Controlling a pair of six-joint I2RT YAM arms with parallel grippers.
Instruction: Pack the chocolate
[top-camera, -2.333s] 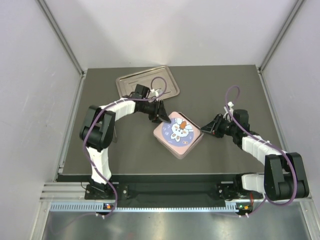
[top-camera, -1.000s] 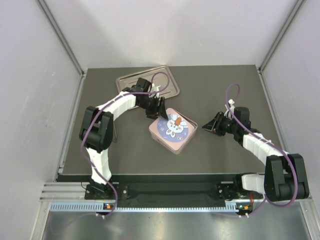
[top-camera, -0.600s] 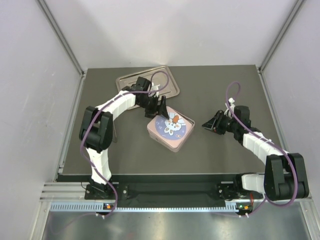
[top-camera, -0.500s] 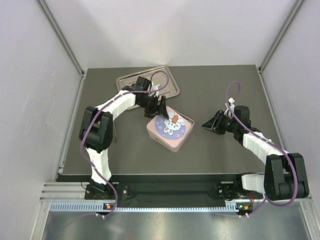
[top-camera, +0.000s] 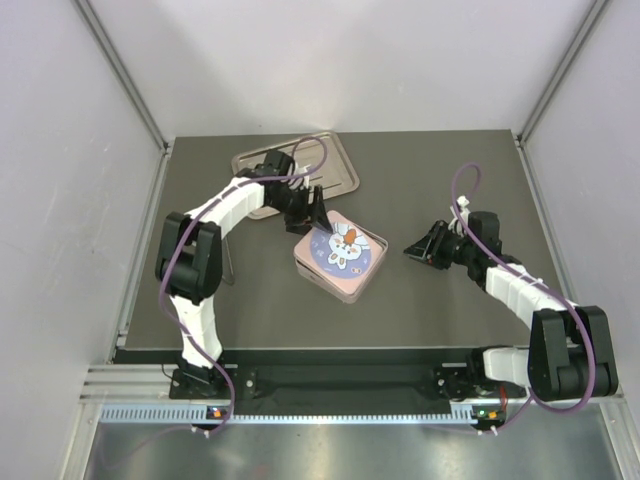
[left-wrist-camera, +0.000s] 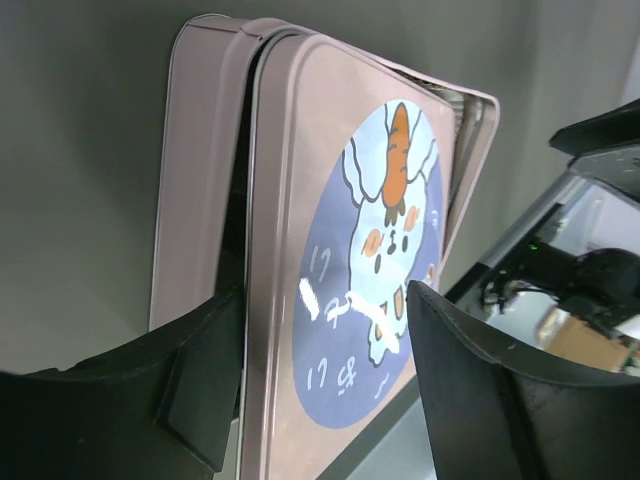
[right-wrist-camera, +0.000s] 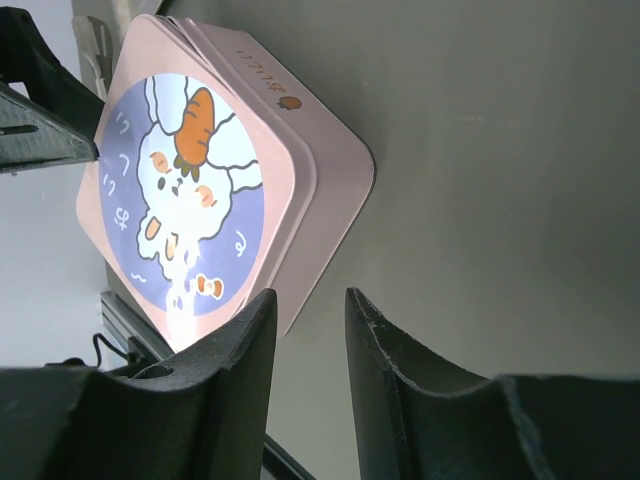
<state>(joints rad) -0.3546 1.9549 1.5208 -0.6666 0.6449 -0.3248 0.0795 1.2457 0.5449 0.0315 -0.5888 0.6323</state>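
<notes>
No chocolate shows in any view. The pink square box (top-camera: 340, 256) lies mid-table with its rabbit-picture lid (left-wrist-camera: 340, 250) on top, sitting slightly askew, with a dark gap above the base (left-wrist-camera: 200, 150). My left gripper (top-camera: 310, 218) is at the box's far left corner. Its jaws stand wide apart astride the lid's edge (left-wrist-camera: 325, 300), one finger at the gap and one over the lid face. My right gripper (top-camera: 415, 249) is to the right of the box, apart from it. Its jaws (right-wrist-camera: 310, 295) are slightly parted and empty. The box also shows in the right wrist view (right-wrist-camera: 220, 180).
A silver metal tray (top-camera: 340, 170) lies at the far left of the dark table, partly covered by my left arm. Grey walls enclose the table on three sides.
The box has slid left and a little farther away along with my left gripper. My right gripper has drawn back from the box's right corner and now holds still.
</notes>
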